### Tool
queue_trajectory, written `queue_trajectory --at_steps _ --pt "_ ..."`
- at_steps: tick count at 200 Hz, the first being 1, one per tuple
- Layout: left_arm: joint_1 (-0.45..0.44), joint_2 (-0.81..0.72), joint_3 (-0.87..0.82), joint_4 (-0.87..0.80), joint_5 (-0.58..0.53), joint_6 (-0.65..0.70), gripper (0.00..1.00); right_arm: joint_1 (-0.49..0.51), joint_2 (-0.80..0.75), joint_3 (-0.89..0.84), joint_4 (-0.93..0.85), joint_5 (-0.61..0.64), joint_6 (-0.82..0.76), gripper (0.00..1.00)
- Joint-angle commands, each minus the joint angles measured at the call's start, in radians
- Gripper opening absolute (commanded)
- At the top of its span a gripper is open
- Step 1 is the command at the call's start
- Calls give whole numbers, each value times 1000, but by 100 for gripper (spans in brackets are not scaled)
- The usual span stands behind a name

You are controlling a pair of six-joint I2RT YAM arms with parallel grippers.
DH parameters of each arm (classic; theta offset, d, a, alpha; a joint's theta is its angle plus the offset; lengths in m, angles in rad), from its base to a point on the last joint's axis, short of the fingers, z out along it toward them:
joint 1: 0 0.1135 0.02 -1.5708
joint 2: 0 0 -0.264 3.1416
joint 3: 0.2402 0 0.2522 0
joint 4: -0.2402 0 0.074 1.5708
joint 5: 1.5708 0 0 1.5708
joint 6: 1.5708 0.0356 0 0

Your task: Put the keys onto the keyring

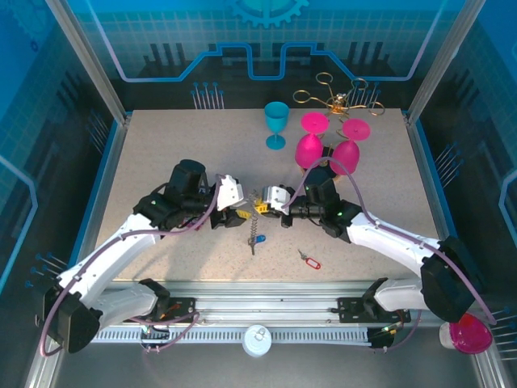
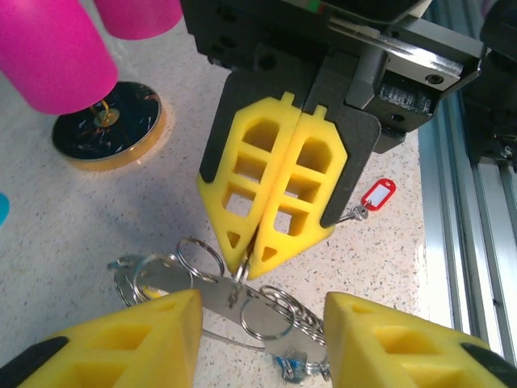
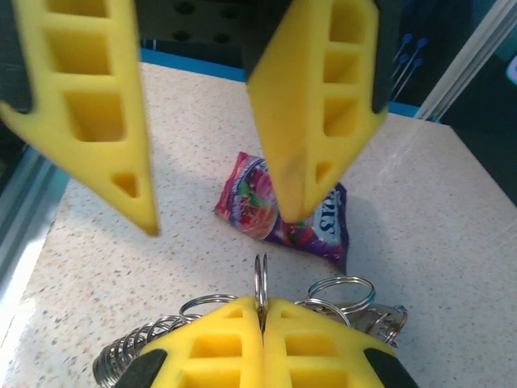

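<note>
Right end effector [image 3: 262, 311] was clamped shut on a split ring [image 3: 261, 279], holding it edge-up, with more loose rings and the coiled keyring [image 3: 133, 352] bunched right beside it. Left end effector [image 2: 262, 297] stood part-open and empty, its fingers either side of that bunch, nose to nose with the right one.

No key was in either grip. The blue key [image 1: 260, 239] hung from the bunch just near-side of the meeting point. The red key [image 1: 309, 259] lay apart, over toward the right arm.

My read on doing this well: the right should hold the ring upright and steady. The left should go for the rings in front of it and pinch them close by the right's fingers. The risk was a loose ring snagging a yellow finger and dragging the whole bunch.
</note>
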Motion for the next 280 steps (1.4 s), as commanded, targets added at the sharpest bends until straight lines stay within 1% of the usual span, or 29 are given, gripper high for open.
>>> queue_trajectory --at_steps 1,31,67,87,124,148,156,167,180,192,207,244,280 --pt "-4 16 -13 50 81 109 39 -10 -30 40 -61 -54 -29 0" --pt "-6 42 -5 53 76 122 35 -7 -34 44 -55 -67 -28 0" --pt "-6 58 -8 20 78 149 32 -7 -44 38 -36 -73 -15 0" --pt "-8 63 -9 21 77 150 26 -7 -49 40 -34 -81 -11 0" --pt "-13 84 1 6 68 165 24 -6 -50 38 -17 -91 4 0" --pt "-16 90 5 4 68 173 15 -3 -46 42 -10 -97 15 0" --pt "-17 93 7 7 69 174 10 -2 -46 43 -11 -99 17 0" --pt "-18 90 6 17 72 169 0 -1 -45 43 -5 -101 23 0" --pt "-17 82 1 36 77 156 0 -10 -55 20 44 -89 63 0" --pt "-17 66 -14 63 83 138 0 -36 -73 -31 148 -98 125 12" --pt "-17 39 -45 116 98 107 0 -69 -86 -85 228 -113 165 18" --pt "-15 -10 -129 297 131 -8 0 -76 -91 -132 278 -146 163 22" --pt "-15 -10 -161 360 141 -58 0 -76 -83 -134 302 -198 169 25"
